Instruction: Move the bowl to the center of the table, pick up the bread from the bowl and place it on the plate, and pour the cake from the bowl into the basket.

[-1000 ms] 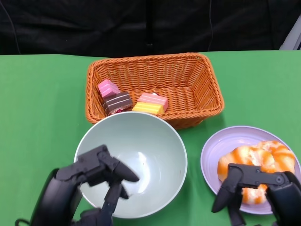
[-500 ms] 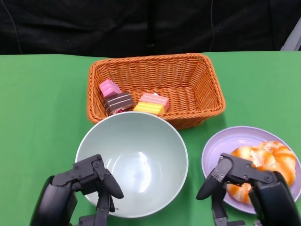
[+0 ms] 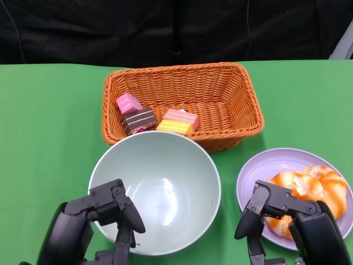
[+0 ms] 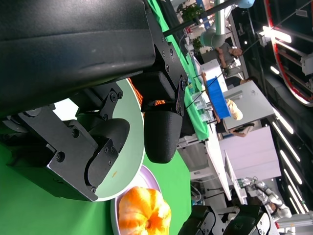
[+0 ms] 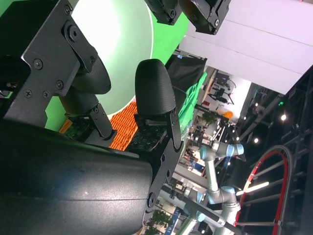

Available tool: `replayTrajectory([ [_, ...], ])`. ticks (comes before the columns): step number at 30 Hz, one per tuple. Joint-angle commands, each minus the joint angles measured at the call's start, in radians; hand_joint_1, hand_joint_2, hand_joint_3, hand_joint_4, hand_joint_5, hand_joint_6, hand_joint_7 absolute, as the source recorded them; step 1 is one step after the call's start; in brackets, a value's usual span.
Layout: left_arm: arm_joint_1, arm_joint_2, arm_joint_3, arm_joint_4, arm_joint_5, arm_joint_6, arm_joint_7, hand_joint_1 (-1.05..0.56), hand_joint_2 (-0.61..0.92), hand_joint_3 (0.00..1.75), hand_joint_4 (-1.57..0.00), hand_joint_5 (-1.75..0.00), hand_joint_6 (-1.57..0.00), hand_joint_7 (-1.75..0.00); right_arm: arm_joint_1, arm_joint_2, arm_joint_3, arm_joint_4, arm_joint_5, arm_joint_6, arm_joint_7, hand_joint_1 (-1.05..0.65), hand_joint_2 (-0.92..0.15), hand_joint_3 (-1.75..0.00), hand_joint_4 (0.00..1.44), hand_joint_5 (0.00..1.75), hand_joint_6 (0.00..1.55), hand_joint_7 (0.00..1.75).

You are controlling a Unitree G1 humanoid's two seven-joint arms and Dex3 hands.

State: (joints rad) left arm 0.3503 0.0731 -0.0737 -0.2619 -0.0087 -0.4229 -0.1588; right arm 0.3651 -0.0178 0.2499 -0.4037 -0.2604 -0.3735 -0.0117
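While both robot hands hang empty with fingers closed, the bowl [image 3: 165, 182] sits just beyond the left robot hand [image 3: 110, 212], the bread [image 3: 309, 190] on the plate [image 3: 259, 174] under the right robot hand [image 3: 276, 212], cakes [image 3: 149, 118] in the basket [image 3: 220, 94] farther out.

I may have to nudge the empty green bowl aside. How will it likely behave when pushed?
The bowl looks rigid and glossy, so it would probably slide across the green cloth rather than flex. Being empty, it is likely light and easy to shift. Its tall curved wall suggests a push high on the rim could tip it; a low push seems safer.
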Motion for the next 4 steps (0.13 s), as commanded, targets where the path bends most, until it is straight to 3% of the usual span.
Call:
replayTrajectory([
  [1, 0.009, 0.019, 0.008, -0.019, -0.016, 0.000, -0.012, 0.07, 0.36, 1.48, -0.87, -1.70, -0.81, -1.54, 0.013, -0.013, -0.012, -0.007, 0.007, -0.015, -0.005, 0.22, -0.22, -1.75, 1.12, 1.75, 0.86, 1.59],
  [4, 0.010, 0.019, 0.012, -0.034, -0.017, 0.012, -0.011, 0.06, 0.38, 1.44, -0.87, -1.69, -0.80, -1.53, 0.021, -0.023, -0.017, -0.016, 0.003, -0.023, -0.002, 0.22, -0.22, -1.75, 1.12, 1.75, 0.86, 1.59],
])
